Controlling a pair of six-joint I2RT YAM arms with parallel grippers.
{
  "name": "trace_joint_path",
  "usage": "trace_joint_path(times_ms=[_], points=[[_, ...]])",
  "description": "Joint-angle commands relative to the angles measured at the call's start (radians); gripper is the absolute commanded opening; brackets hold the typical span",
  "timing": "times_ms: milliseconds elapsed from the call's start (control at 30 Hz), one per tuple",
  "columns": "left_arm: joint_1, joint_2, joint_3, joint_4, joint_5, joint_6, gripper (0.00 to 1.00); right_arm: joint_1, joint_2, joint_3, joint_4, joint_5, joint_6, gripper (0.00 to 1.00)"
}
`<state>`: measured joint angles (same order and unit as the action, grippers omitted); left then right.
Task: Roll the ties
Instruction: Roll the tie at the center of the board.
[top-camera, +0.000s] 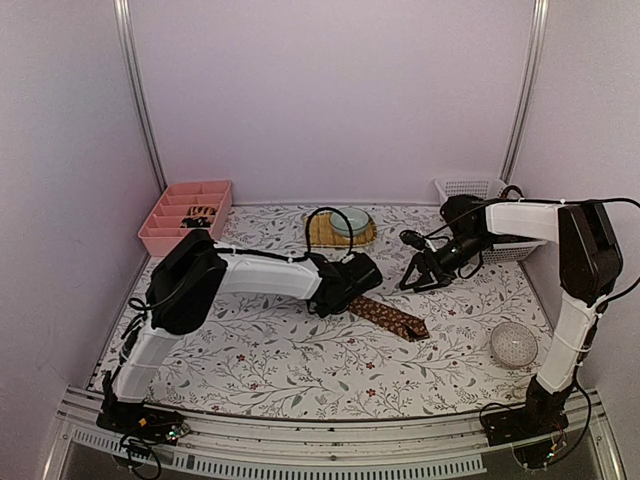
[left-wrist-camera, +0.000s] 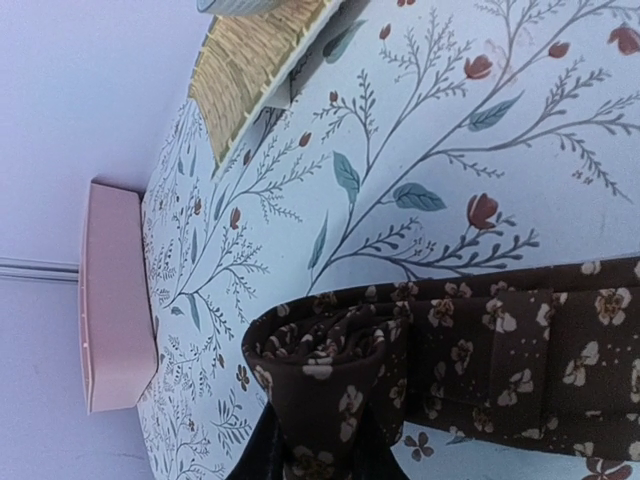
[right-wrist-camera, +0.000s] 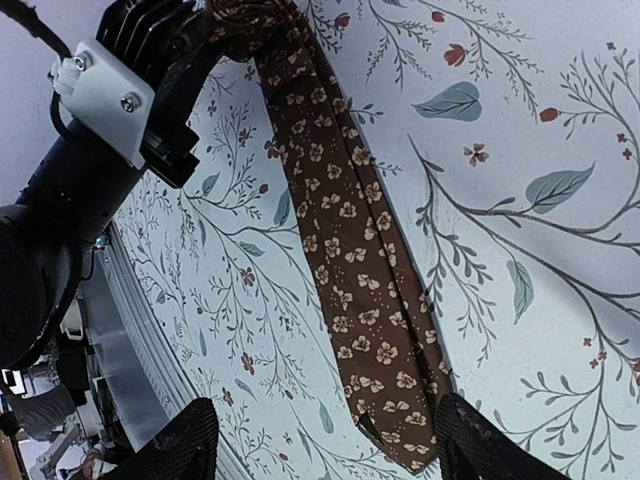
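Tie look: the tie (top-camera: 395, 318) is dark brown and strewn with small cream flowers. One end is wound into a tight rolled end (left-wrist-camera: 320, 360). The rest lies flat and widens to a pointed tip.
Tie place: near the middle of the table (top-camera: 300, 370), running from the left gripper (top-camera: 352, 290) toward the near right.
Left pincer: clamped on the rolled end, with a dark finger on either side of the roll.
Right pincer: the right gripper (right-wrist-camera: 325, 425) has its fingers spread wide and holds nothing. It hangs over the tie's pointed tip, apart from it.
Pink tray: the pink tray (top-camera: 160, 225) sits at the far left and is split into compartments. One middle compartment holds small dark speckled things (top-camera: 200, 214), too small to tell what they are.
White basket: the white basket (top-camera: 468, 187) stands at the far right behind the right arm, and its contents cannot be seen.
Woven mat: the yellowish woven mat (top-camera: 322, 236) lies at the far middle. A pale bowl (top-camera: 350, 220) stands on it, and what it holds cannot be told.
Clear dish: the clear dish (top-camera: 514, 343) sits at the near right, beside the right arm.
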<state>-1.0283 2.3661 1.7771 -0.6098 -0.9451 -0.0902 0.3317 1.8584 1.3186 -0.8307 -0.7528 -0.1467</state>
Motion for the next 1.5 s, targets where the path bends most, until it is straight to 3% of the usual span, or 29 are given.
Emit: trace_joint_path(times_ms=[0, 433, 700, 1267, 1467], points=[[-0.024, 0.033, 0.005, 0.021, -0.045, 0.030, 0.00, 0.001, -0.033, -0.009, -0.007, -0.028, -0.004, 0.74], [-0.049, 0.085, 0.045, 0.029, 0.013, 0.056, 0.04, 0.002, -0.031, -0.007, -0.014, -0.043, -0.007, 0.74], [-0.052, 0.088, 0.059, 0.025, 0.077, 0.080, 0.23, 0.001, -0.030, -0.004, -0.017, -0.045, -0.008, 0.74], [-0.052, 0.043, 0.067, 0.053, 0.098, 0.128, 0.44, 0.002, -0.015, 0.005, -0.023, -0.052, -0.006, 0.74], [-0.052, -0.012, 0.054, 0.095, 0.130, 0.150, 0.67, 0.002, 0.002, 0.027, -0.012, -0.052, 0.012, 0.74]])
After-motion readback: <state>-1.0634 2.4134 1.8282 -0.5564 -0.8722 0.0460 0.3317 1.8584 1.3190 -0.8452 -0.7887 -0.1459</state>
